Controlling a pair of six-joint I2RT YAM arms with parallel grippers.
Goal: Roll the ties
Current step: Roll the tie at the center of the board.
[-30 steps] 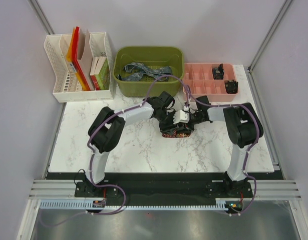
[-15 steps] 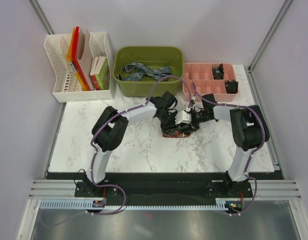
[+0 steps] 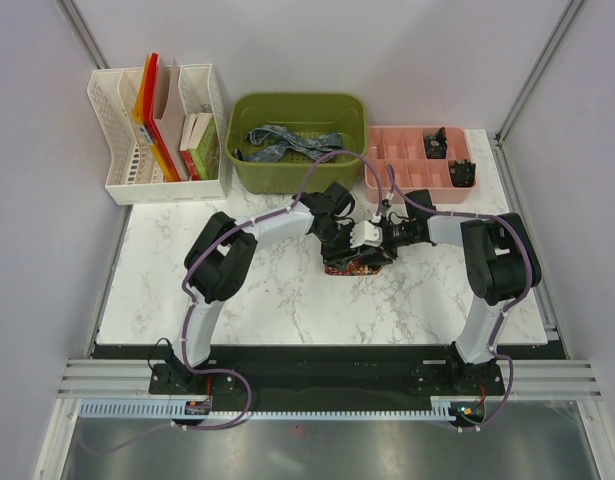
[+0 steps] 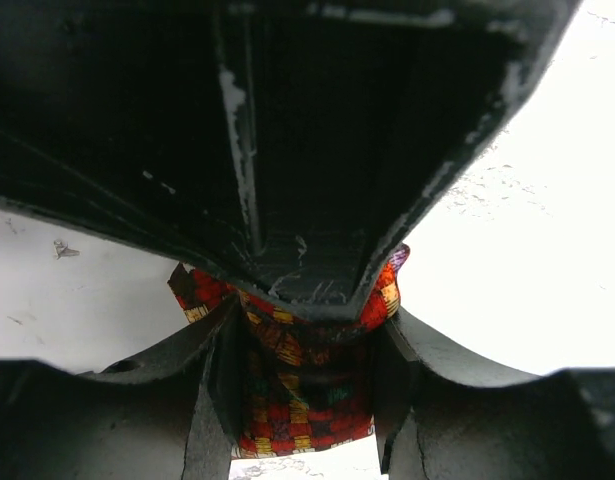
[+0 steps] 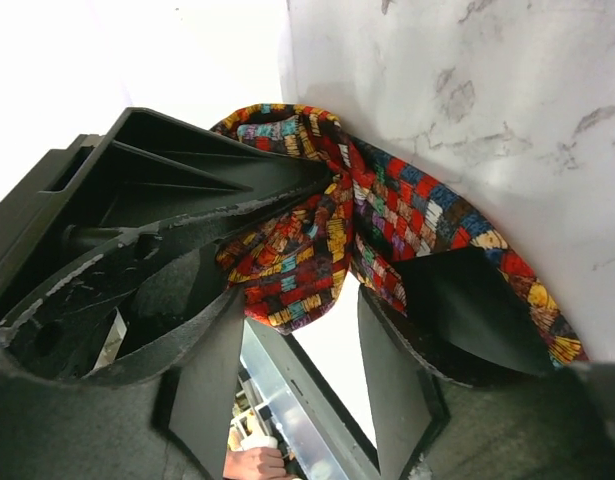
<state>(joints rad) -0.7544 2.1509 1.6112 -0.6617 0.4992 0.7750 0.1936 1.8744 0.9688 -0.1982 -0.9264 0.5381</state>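
Note:
The red, orange and dark patterned tie (image 3: pixel 347 266) lies bunched in a small roll at the middle of the marble table, and both grippers meet over it. My left gripper (image 4: pixel 305 350) is shut on this roll (image 4: pixel 299 390), which fills the gap between its fingers. My right gripper (image 5: pixel 302 295) faces it from the other side with its jaws apart. The tie's folded end (image 5: pixel 317 240) hangs just at its fingertips, and more fabric spreads behind its right finger (image 5: pixel 412 370). A blue-grey patterned tie (image 3: pixel 287 143) lies loose in the green bin (image 3: pixel 249 170).
A white file rack (image 3: pixel 117 170) with books and folders stands at the back left. A pink compartment tray (image 3: pixel 399 170) with small dark items stands at the back right. The cell's walls close in the table's sides.
My right gripper's jaws have spread apart at the red tie. My right arm has shifted slightly towards the right. The left grip on the roll is unchanged.

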